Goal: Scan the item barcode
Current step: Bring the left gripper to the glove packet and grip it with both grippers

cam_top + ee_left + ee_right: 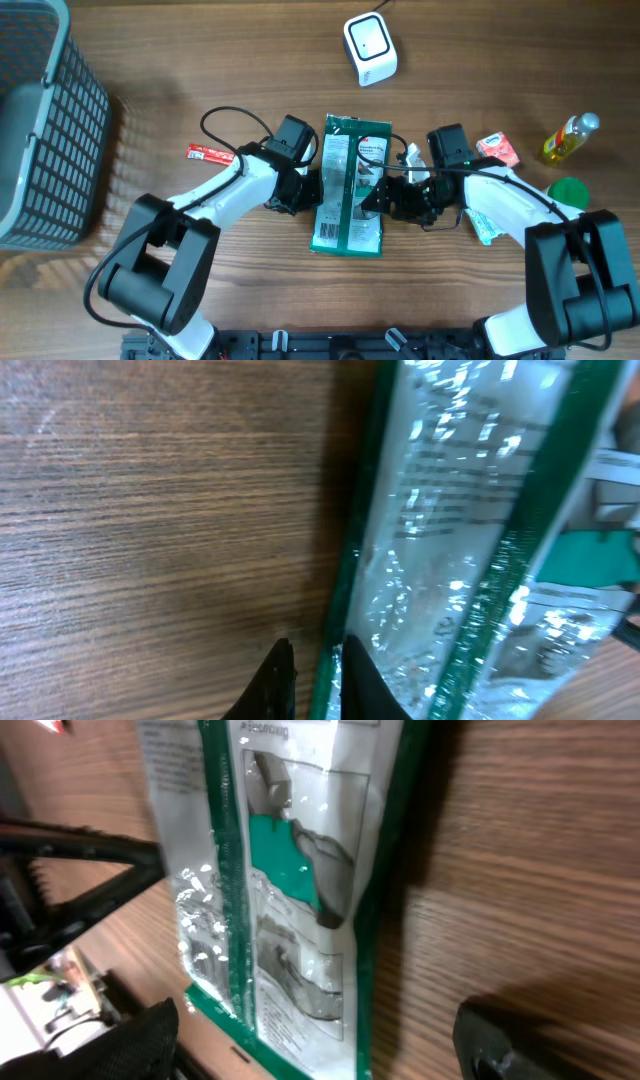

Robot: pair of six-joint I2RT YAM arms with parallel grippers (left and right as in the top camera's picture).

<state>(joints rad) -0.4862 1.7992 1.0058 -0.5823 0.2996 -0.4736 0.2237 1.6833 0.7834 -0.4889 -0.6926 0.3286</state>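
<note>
Basket (50, 120) stands at the far left, and a red packet (210, 152) lies beside the left arm. The left gripper (306, 190) is pinched nearly closed on the pouch's left edge; the wrist view shows the green seam between its fingers (272, 678). The pouch (350, 185) is at the centre of the table (200, 60), between the two grippers, printed side up. Whether it is off the wood at all I cannot tell. The scanner (370, 48) stands well apart, beyond the pouch's far end. The right gripper (378, 197) straddles the pouch's right edge with jaws wide, not clamped. Further right are a carton (497, 148), a bottle (570, 138) and a green lid (570, 190).

The task looks to be at an early stage. One side of the pouch is gripped. Securing the other side, lifting the pouch and presenting its barcode to the scanner are left to do.
</note>
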